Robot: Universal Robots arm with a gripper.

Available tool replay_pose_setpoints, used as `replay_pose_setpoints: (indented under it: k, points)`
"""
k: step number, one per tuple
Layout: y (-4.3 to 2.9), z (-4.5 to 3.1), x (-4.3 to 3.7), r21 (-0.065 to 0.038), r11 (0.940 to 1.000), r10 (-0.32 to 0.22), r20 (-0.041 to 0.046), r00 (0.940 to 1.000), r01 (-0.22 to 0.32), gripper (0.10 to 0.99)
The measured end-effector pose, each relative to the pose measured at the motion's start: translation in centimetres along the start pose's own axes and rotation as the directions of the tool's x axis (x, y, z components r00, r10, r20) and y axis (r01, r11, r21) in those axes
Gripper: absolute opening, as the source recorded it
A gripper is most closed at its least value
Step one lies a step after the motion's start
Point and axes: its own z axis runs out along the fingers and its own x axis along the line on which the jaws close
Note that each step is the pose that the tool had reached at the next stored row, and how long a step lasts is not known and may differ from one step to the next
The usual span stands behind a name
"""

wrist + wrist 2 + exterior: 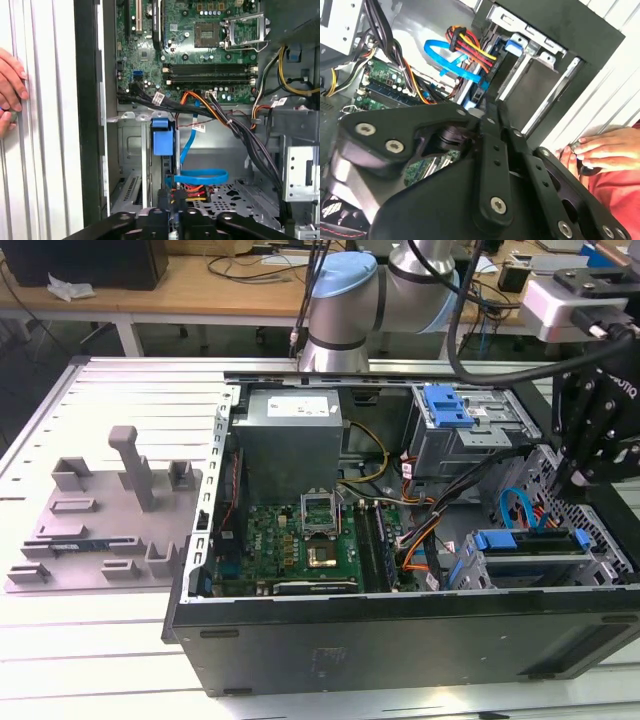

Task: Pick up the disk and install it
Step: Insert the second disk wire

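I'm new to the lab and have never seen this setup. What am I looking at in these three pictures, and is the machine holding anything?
This is one robot arm working over an open desktop computer case that lies on its side on a slatted metal table.

The exterior view is taken from a camera off the arm. It shows the motherboard, the grey power supply and a grey plastic fixture beside the case, on the exterior view's left. The black gripper hangs over the drive cage end of the case.

Both wrist views come from cameras riding on the arm, looking past the gripper's black linkage into the case.

The disk, with its blue carrier, sits in the drive cage. The gripper is not holding it. A person's hand rests on the table beside the case.
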Motion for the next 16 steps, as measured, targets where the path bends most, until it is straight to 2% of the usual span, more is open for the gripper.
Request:
replay_pose_setpoints:
  k: [1, 16]
  points:
    - [0.2, -0.01, 0.01, 0.001, 1.0, 0.0, -0.0001, 1.0, 0.0, 0.106]
    - [0.65, -0.04, 0.02, 0.002, 1.0, 0.0, -0.0001, 1.0, 0.0, 0.106]
